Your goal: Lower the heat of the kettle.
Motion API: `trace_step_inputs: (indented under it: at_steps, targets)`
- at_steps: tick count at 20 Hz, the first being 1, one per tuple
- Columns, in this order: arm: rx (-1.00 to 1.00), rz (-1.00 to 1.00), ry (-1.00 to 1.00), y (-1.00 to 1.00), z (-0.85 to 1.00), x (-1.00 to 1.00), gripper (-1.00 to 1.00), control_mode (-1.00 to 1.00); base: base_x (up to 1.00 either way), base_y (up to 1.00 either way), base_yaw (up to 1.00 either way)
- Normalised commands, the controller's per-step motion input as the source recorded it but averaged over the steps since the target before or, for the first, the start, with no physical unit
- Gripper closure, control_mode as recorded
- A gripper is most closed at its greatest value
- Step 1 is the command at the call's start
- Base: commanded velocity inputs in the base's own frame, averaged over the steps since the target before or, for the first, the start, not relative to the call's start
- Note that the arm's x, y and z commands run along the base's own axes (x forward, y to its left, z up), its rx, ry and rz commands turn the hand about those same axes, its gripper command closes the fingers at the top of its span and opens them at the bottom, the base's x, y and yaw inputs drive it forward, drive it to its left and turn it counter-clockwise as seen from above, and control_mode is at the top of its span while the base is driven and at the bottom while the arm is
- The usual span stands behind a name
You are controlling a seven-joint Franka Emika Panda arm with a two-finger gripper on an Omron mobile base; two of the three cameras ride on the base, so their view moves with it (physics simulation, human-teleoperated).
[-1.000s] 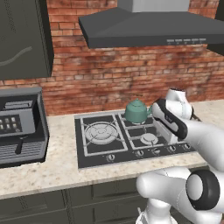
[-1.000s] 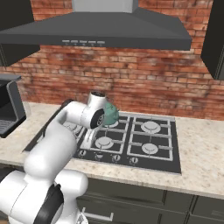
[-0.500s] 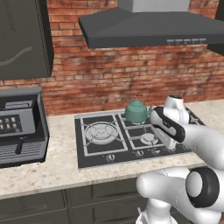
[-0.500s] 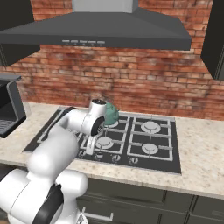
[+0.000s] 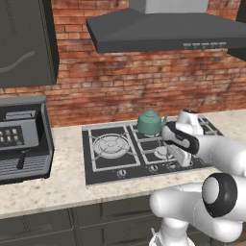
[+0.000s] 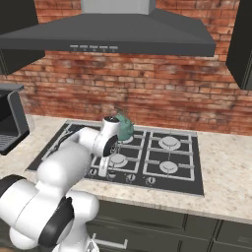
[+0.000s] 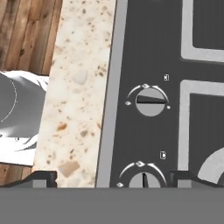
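Observation:
The teal-green kettle stands on a rear burner of the black cooktop. In the right base view the kettle is partly hidden behind my hand. My gripper points down over the cooktop's front row of knobs, just in front of and right of the kettle. In the hand view the gripper is open, its fingertips wide apart. One round knob sits low between them. A second knob lies further up, its pointer lying sideways. Nothing is held.
A speckled stone counter borders the cooktop's front edge. A dark coffee machine stands on the counter to the left. A range hood hangs above the burners. The other burners are bare.
My hand has dropped slightly toward the front knob row of the cooktop. The gripper stays open and the kettle has not moved.

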Motion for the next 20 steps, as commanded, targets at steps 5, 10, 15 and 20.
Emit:
trace_step_inputs:
  at_steps: [5,10,15,20]
  targets:
    - [0.00,0.03,0.00,-0.04,-0.23,0.22,-1.00,-1.00,0.00,0.00,0.00]
    - [0.00,0.04,0.00,-0.10,-0.24,0.11,-1.00,-1.00,0.00,0.00,0.00]
    - [0.00,0.03,0.00,-0.19,-0.14,0.00,-1.00,-1.00,0.00,0.00,0.00]
    - [0.00,0.01,0.00,-0.09,-0.13,0.00,-1.00,-1.00,0.00,0.00,0.00]
